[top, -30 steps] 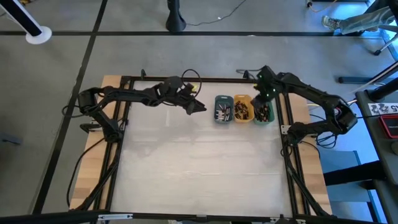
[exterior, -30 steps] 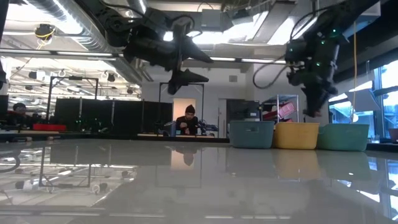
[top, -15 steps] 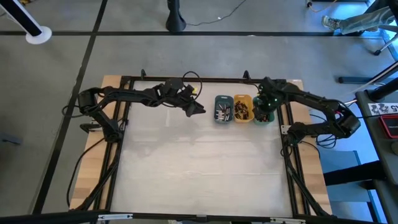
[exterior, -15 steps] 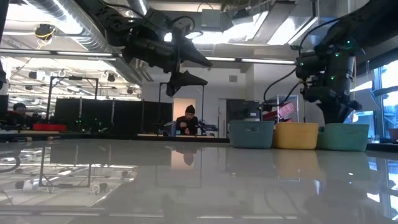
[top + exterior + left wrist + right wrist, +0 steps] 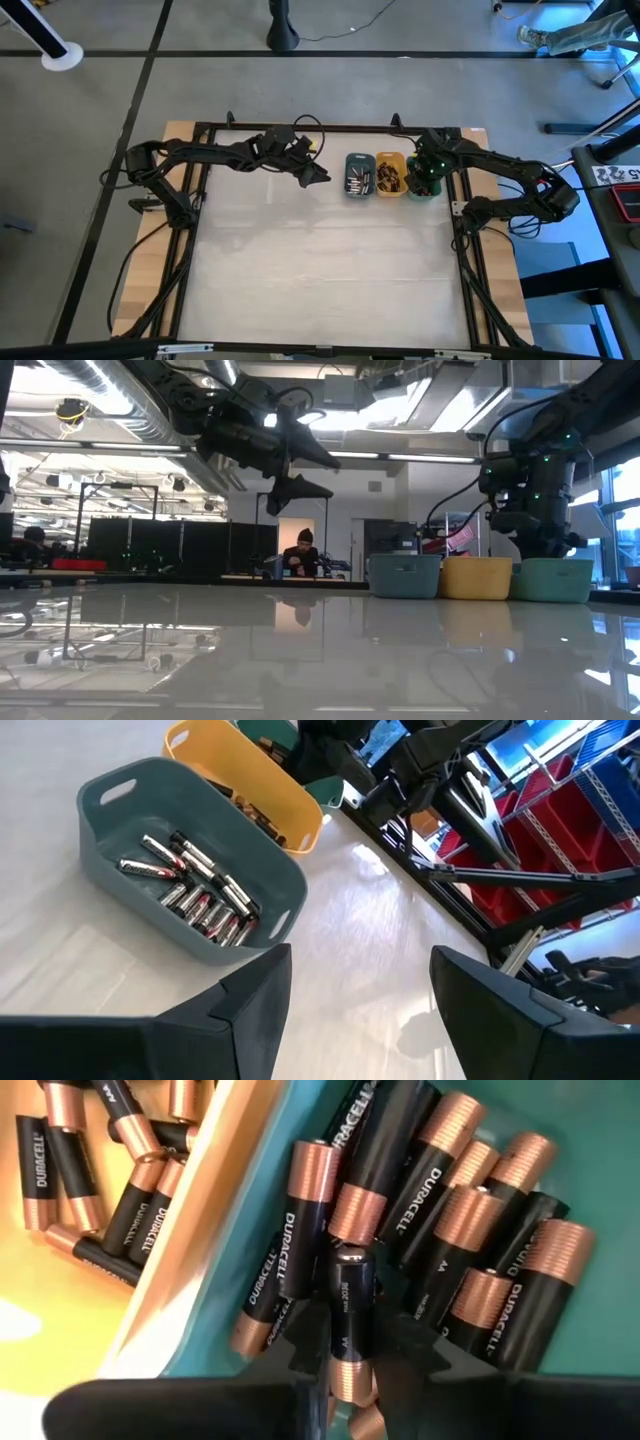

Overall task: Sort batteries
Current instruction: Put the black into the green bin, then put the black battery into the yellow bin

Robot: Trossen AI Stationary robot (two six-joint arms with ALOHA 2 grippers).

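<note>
Three small trays stand in a row at the table's far side: slate-blue [image 5: 358, 176], orange [image 5: 390, 174] and green [image 5: 424, 184]. All three hold batteries. My right gripper [image 5: 352, 1342] is down in the green tray [image 5: 560, 1150], shut on one black-and-copper battery [image 5: 350, 1305] over the pile there. In the low view its fingers are hidden behind the green tray's wall [image 5: 552, 580]. My left gripper [image 5: 322, 175] hovers open above the table, left of the slate-blue tray [image 5: 190, 890], with nothing between its fingers. My right gripper pinches the battery's black middle [image 5: 352, 1315] between its two fingers, which lie across it. The fingers come from above, pointing down. The battery lies level, just over the other batteries in the green tray; I cannot tell whether it rests on them.
The orange tray [image 5: 60, 1310] sits close beside the green one and holds several loose batteries. A black frame [image 5: 330, 128] runs round the table. The wide white tabletop [image 5: 320, 270] lies nearer than the trays. A person [image 5: 300, 555] sits in the room beyond.
My right gripper has sunk from above the trays down into the green tray, rolling its wrist a little, with the battery still between its fingers. My left gripper has kept still.
</note>
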